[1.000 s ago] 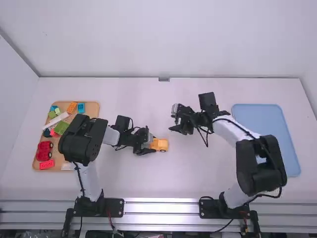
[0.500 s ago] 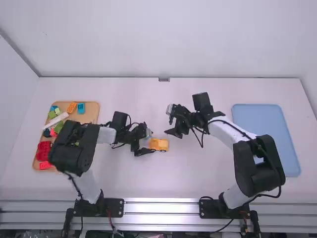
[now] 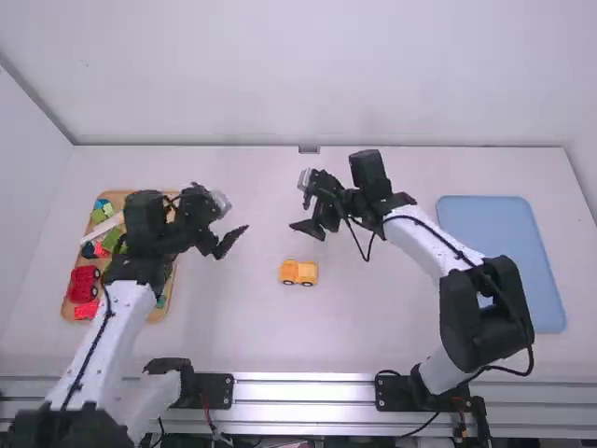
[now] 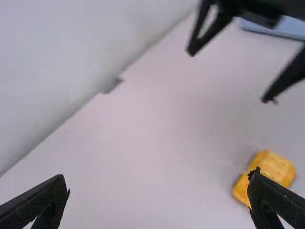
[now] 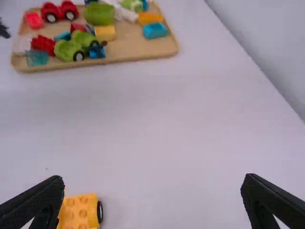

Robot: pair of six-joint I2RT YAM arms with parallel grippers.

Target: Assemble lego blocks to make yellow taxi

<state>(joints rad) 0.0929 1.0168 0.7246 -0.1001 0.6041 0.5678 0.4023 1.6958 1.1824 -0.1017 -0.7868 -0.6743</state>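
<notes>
An orange-yellow wheeled block piece point(image 3: 299, 273) stands on the table between the two arms, touched by neither. Up and to its left, beside the parts tray, my left gripper point(image 3: 233, 245) is raised and open. My right gripper point(image 3: 308, 230) is open above and beyond the piece. From the left wrist, my left gripper point(image 4: 159, 200) has widely spread fingers, with the yellow piece point(image 4: 269, 174) past one fingertip. In the right wrist view my right gripper point(image 5: 152, 195) has nothing between its fingers, and the studded yellow piece point(image 5: 80, 212) lies by one finger.
A wooden tray point(image 3: 172, 211) at the left holds red, green, blue, white and orange blocks, including a red wheeled piece point(image 3: 84, 283); a yellow block point(image 5: 105, 33) lies in it too. A blue tray point(image 3: 502, 261) lies at the right.
The left gripper has left the yellow piece's side, moving up and left toward the wooden tray. The right gripper has shifted left and slightly farther out. The yellow piece stays put.
</notes>
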